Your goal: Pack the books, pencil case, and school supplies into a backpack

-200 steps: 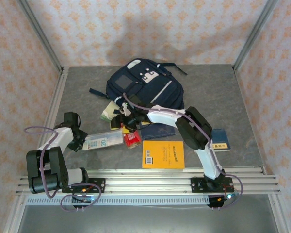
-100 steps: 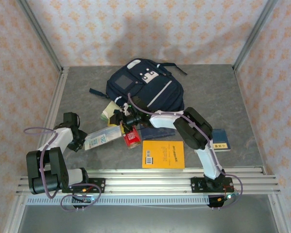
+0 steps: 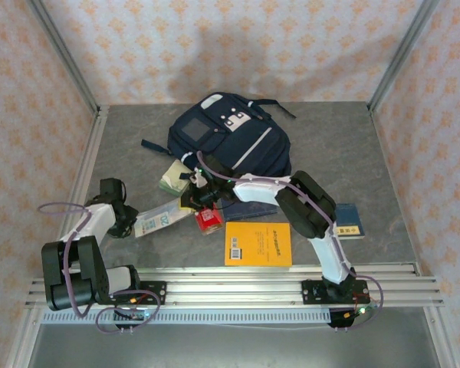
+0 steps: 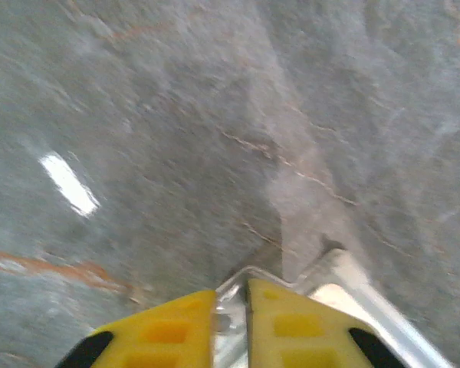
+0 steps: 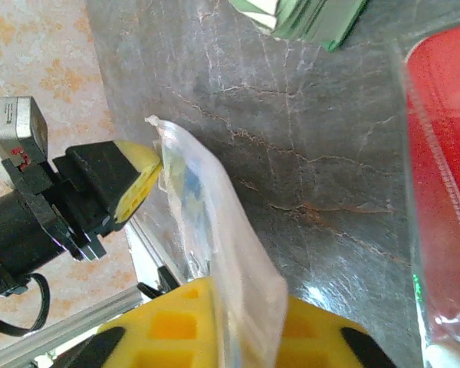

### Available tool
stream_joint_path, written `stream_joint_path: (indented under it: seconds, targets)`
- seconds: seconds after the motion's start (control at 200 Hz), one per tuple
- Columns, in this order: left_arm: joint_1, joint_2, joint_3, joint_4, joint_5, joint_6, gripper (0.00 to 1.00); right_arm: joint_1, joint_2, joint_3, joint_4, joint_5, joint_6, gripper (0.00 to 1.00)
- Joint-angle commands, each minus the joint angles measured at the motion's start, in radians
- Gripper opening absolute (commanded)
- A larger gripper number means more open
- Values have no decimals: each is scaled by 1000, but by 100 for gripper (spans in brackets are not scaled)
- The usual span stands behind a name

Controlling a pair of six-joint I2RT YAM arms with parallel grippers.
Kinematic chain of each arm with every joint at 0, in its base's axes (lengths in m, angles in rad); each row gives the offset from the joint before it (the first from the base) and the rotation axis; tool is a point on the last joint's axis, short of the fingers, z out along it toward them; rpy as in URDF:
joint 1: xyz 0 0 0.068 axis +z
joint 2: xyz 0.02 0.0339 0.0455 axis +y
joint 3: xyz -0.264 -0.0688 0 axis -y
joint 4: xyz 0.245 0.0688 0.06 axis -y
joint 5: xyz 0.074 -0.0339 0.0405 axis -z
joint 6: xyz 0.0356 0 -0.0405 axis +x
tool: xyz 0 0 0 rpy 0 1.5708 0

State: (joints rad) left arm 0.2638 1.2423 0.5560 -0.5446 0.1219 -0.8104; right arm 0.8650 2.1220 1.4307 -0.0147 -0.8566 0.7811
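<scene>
The left gripper (image 4: 231, 326) is pressed together on a thin clear edge of the pale blue printed packet (image 3: 162, 218). The right gripper (image 5: 249, 330) pinches the opposite end, so the packet hangs stretched between the two, just above the surface (image 3: 330, 153). The red packet (image 5: 445, 169) lies flat close beside the right gripper, on its side away from the left arm. The green-edged packet (image 5: 310, 15) lies just ahead of the right gripper, apart from the red one. Beyond the right gripper, further from the arm bases, the backpack (image 3: 230, 138) lies flat with its front pockets up, and I cannot tell whether any compartment is open. On the near side of the right gripper rests the orange-yellow book (image 3: 257, 244). A navy book (image 3: 349, 220) sits well out past the right arm's elbow, and a second navy book (image 3: 249, 208) is partly covered by that arm. By my reading the packing has barely begun: nothing visibly sits inside the bag, and the packet in hand looks like the first item on its way. The count is three books, one orange-yellow and two navy, three small packets, one blue, one red and one green-edged, and one backpack. All six loose items are left to go in.
</scene>
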Motion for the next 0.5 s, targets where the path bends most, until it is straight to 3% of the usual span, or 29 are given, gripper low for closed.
stream_joint_path:
  seconds: [0.0,0.095,0.195,0.39,0.495]
  targets:
    - [-5,-108,10,-19,8,-21,34,-7,-93,2,-88,122,-73,6]
    - [-60,-229,98,-100,-46,-2,43,-21,-155,-23,-94,162,-97,4]
    - [-171,-284,235,-163,-124,63,45,-54,-243,-59,-106,212,-109,0]
    - [-354,-230,520,-213,-178,216,47,-186,-480,-194,-73,307,-86,0]
    - [-465,-173,644,-188,-159,326,47,-270,-628,-268,-89,424,-92,0]
